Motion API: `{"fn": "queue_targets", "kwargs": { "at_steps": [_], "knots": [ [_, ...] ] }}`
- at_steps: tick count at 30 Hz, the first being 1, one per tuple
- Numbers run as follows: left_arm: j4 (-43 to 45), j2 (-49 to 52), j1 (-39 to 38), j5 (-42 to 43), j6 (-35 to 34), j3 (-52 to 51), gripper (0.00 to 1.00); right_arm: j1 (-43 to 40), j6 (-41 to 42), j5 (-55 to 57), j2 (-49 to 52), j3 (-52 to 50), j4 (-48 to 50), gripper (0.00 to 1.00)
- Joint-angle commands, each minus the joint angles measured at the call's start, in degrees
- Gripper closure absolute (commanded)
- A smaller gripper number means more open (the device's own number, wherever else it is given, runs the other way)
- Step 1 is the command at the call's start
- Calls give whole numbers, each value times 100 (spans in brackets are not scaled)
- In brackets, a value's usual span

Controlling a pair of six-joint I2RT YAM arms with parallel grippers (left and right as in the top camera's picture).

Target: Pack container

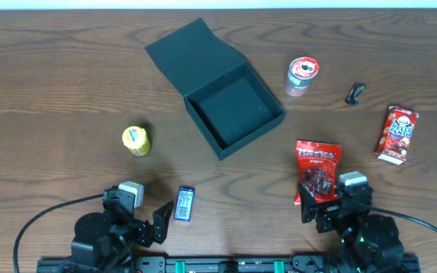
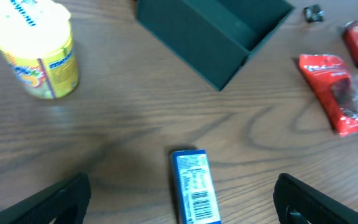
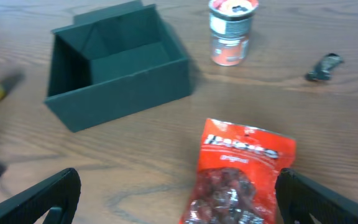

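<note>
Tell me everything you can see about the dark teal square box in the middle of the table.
The dark teal-black square cardboard box looks matte. It stands open and empty, its flat hinged lid folded back behind it onto the brown wooden table. It sits near the table's middle, turned diagonally to the edges. Only the table touches it.

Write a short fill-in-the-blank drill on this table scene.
1. The box is open and holds ___.
2. The ___ bar lies just ahead of the open left gripper.
3. The open right gripper faces the ___ bag.
4. In the overhead view, the ___ can stands left of the box.

Missing words: nothing; blue; red; yellow.
</note>
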Motion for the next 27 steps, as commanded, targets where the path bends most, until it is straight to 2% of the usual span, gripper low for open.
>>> {"fn": "queue_targets", "kwargs": {
  "at_steps": [1,7,14,22,27],
  "knots": [
    [26,-20,35,98,-44,444,5,-26,195,-297,20,83,13,1],
    [-44,638,35,-59,-101,1204,5,-26,339,-291,782,741,-7,1],
    [-122,2352,35,-44,-109,2201,5,-26,341,-278,2444,1873,-79,1],
    [-160,4371,35,870,-109,3418,5,-26,339,-647,4319,3021,-704,1],
    [-247,5213,35,1141,-103,3917,5,-26,339,-944,5147,3303,-990,1]
  ]
}}
